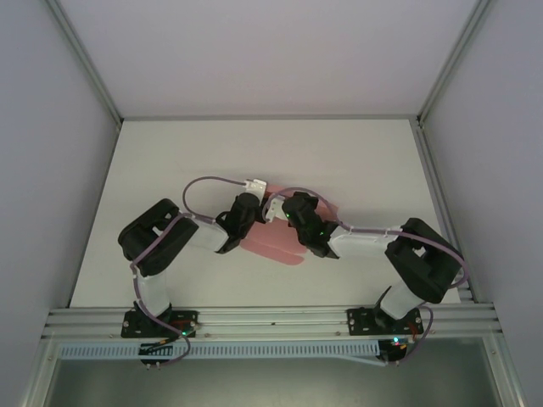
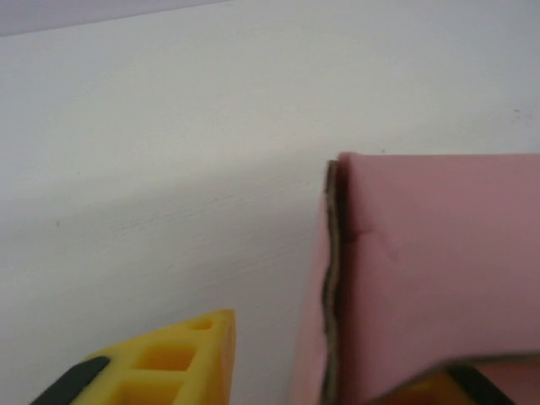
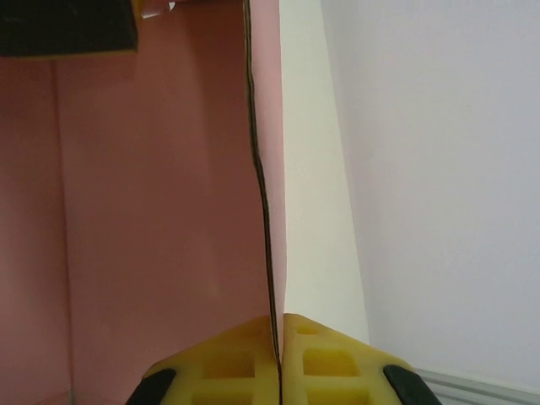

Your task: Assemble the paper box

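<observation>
The paper box [image 1: 276, 244] is seen about midway between the left and right edges of the desk [image 1: 170, 153], somewhat nearer the near edge than the far one, and it is not yet a closed box. In the top view a pink flap is seen lying flat on the desk toward the near edge, while in the left wrist view one panel is found folded up, with a creased corner and a raw card edge exposed. In the right wrist view a thin card edge is seen running straight up from between the closed fingers, so the right gripper [image 3: 277, 337] is taken to be clamped on a wall of the box. The left gripper [image 2: 333, 359] is seen with its jaws apart, one finger clear of the card over bare desk and the other partly hidden behind the pink panel, so nothing is pinched by it. The work is judged part-way: folding is begun, the remaining flaps are left to be raised and tucked, and their number cannot be told
</observation>
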Available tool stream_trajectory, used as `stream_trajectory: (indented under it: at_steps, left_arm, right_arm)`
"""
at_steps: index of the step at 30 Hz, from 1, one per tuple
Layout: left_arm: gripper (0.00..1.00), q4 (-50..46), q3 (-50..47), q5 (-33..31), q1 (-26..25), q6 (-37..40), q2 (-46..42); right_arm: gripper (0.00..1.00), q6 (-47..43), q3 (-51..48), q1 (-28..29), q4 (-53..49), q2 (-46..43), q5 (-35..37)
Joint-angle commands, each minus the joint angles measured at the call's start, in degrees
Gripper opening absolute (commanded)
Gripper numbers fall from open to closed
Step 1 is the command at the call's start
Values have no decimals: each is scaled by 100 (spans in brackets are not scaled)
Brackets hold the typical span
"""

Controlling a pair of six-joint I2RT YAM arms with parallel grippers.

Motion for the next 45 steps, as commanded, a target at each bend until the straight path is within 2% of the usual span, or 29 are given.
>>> stream_trajectory:
  at_steps: [1, 2, 4, 5, 7, 10, 11, 12, 13, 18, 21, 24, 31, 37, 45]
  left_arm:
    - [17, 38, -264, -231, 331, 300, 170]
    - [14, 193, -327, -80, 337, 416, 166]
    - [11, 337, -385, 219, 336, 562, 156]
    - [10, 392, -409, 346, 323, 653, 146]
    - [5, 582, -515, 572, 321, 680, 98]
    - [3, 784, -604, 892, 326, 793, 53]
    - [3, 845, -631, 1066, 325, 878, 45]
    - [2, 905, -659, 1180, 321, 903, 24]
    - [0, 936, -675, 1274, 324, 915, 9]
    - [0, 981, -633, 1836, 328, 1092, 22]
    - [0, 1037, -636, 1990, 314, 1096, -10]
    - [0, 1094, -617, 1989, 323, 1135, 21]
    - [3, 869, -513, 2083, 318, 1136, 16]
    - [9, 807, -496, 2094, 320, 1105, 5]
    - [18, 529, -493, 2227, 321, 1070, -149]
  right_arm:
    - [14, 338, -3, 70, -532, -57, -141]
    - [17, 426, 31, 72, -586, -86, -212]
    - [33, 708, 122, 66, -682, -220, -395]
    - [38, 838, 146, 32, -665, -319, -483]
    - [42, 1099, 222, -45, -835, -653, -892]
    - [62, 1582, 402, -168, -1379, -1326, -1861]
    - [74, 1788, 429, -215, -1444, -1576, -2236]
    - [91, 1931, 436, -266, -1490, -1791, -2559]
    - [100, 2084, 425, -317, -1456, -1949, -2765]
    - [100, 3467, 738, -1032, -1556, -2186, -3519]
    - [100, 4208, 1060, -1706, -1814, -1850, -4270]
    - [100, 4658, 1584, -2020, -2357, -1300, -4509]
    - [100, 4699, 2233, -2018, -2920, -133, -5145]
    - [100, 4666, 2405, -1963, -3334, 579, -5171]
    - [100, 4449, 2115, -1530, -3521, 809, -4544]
